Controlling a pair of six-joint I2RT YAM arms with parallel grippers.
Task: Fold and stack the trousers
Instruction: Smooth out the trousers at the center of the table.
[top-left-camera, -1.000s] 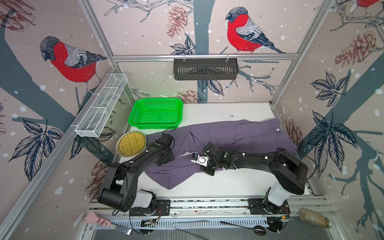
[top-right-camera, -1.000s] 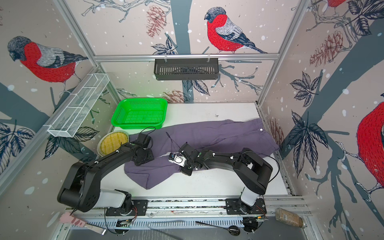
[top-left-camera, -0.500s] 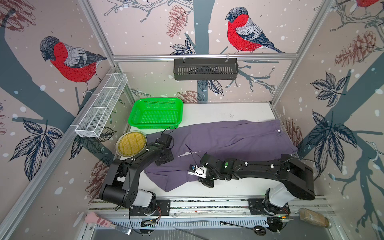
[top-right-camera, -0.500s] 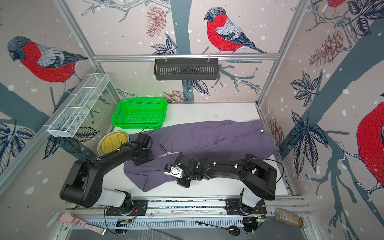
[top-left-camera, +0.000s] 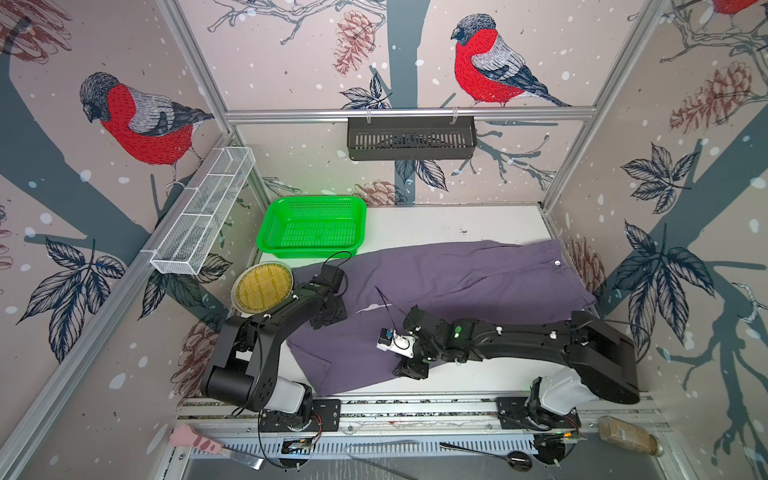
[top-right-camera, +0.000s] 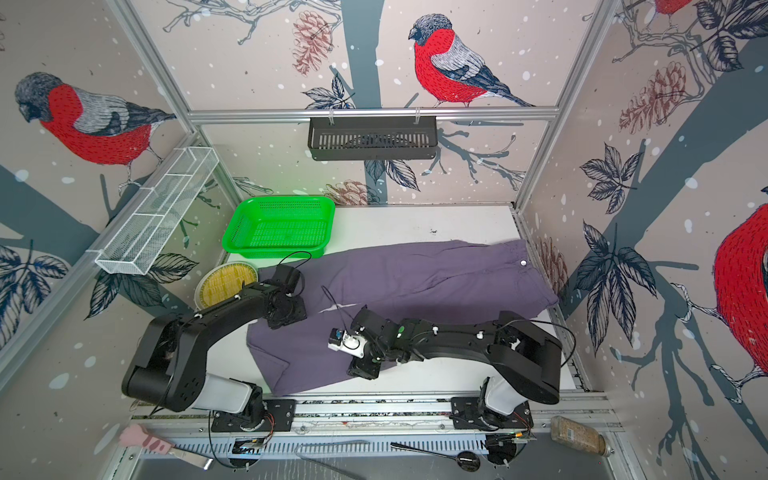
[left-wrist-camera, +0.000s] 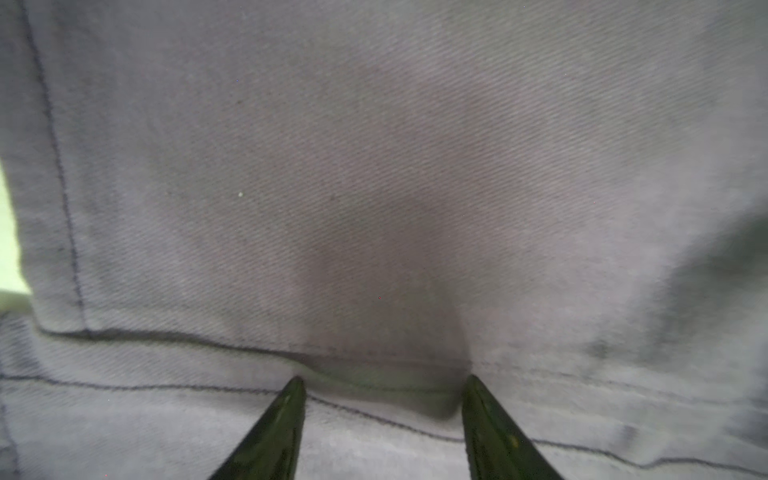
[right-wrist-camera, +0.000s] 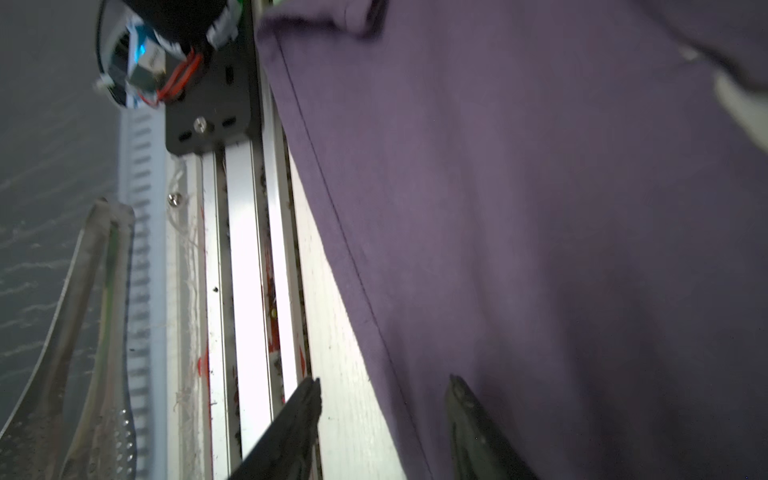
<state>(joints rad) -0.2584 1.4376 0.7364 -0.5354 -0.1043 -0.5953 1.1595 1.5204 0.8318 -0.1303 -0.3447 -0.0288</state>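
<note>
The purple-grey trousers (top-left-camera: 457, 282) (top-right-camera: 415, 274) lie spread on the white table. Their waistband and pale button (top-left-camera: 557, 262) are at the right, and the two legs run left, one at the back and one angled toward the front rail. My left gripper (top-left-camera: 328, 316) (left-wrist-camera: 382, 380) is low over the hem end of the back leg, open, its tips resting on the cloth (left-wrist-camera: 374, 166). My right gripper (top-left-camera: 409, 370) (right-wrist-camera: 384, 380) is open at the front edge of the near leg (right-wrist-camera: 540, 208). One of its fingers is over bare table, the other over cloth.
A green basket (top-left-camera: 316, 200) stands at the back left, with a round plate (top-left-camera: 262, 286) in front of it beside the left arm. A white wire shelf (top-left-camera: 203, 216) and a black rack (top-left-camera: 411, 137) hang on the walls. The metal rail (top-left-camera: 415, 409) runs along the front edge.
My right gripper pulled the near trouser leg toward the front rail, then opened and let the cloth go. The left gripper has stayed where it was.
</note>
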